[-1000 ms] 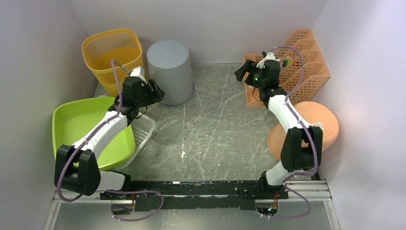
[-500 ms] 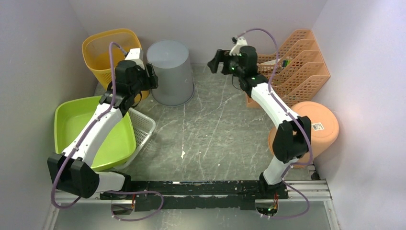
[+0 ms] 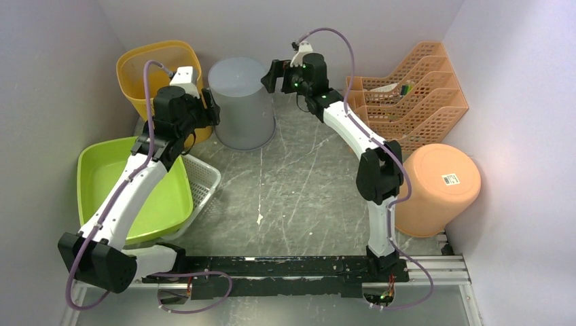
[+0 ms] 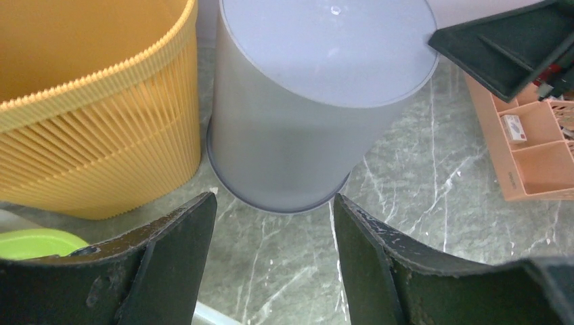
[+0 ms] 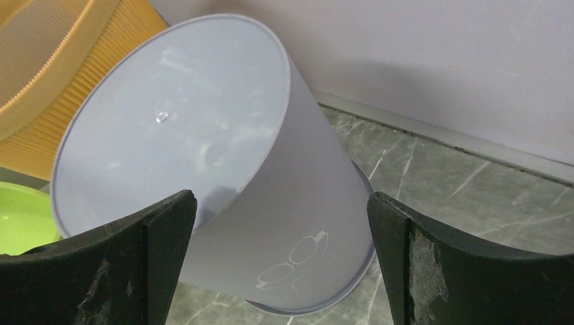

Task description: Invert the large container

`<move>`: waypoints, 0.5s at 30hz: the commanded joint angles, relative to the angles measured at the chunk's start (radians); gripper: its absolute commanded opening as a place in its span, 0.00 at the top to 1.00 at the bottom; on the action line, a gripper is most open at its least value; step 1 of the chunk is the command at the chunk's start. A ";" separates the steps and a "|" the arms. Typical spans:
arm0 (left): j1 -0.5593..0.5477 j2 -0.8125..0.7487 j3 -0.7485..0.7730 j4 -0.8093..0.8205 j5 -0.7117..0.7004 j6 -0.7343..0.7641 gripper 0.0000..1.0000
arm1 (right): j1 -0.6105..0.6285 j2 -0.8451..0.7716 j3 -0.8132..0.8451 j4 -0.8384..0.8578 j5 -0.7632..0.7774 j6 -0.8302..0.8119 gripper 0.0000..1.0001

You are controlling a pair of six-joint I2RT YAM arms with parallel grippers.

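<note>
- Plainly, the left gripper (image 4: pixel 272 203) has its fingers (image 4: pixel 172 250) spread wide and holds nothing. In its wrist view the grey bin (image 4: pixel 304 115) fills the upper middle of the frame beyond the tips, and no contact shows.
- The right gripper (image 5: pixel 281 200) is even wider apart and just as empty. The bin (image 5: pixel 223 176) sits in the centre of that frame between the two fingers (image 5: pixel 135 271), its flat closed end turned toward the camera.
- From above, the bin (image 3: pixel 241 102) stands upper centre, close to the back wall, with its wide rim on the table (image 3: pixel 299 183) and its closed end up.
- The left gripper (image 3: pixel 212 109) is just beside the bin's left side, and the right gripper (image 3: pixel 270 75) is at its upper right edge.
- An orange basket (image 3: pixel 159 71) stands just left of the bin, in the upper left.
- A green tub (image 3: pixel 115 183) lies at the left edge, with a white basket (image 3: pixel 204 183) against its right side.
- A file rack (image 3: pixel 414 88) is at the upper right.
- Below the rack, a peach bin (image 3: pixel 435 187) shows its closed end, which carries a label.
</note>
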 commanded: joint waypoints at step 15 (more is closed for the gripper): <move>-0.002 -0.035 -0.113 0.042 -0.041 -0.005 0.21 | 0.059 0.078 0.034 -0.111 0.479 -0.055 0.00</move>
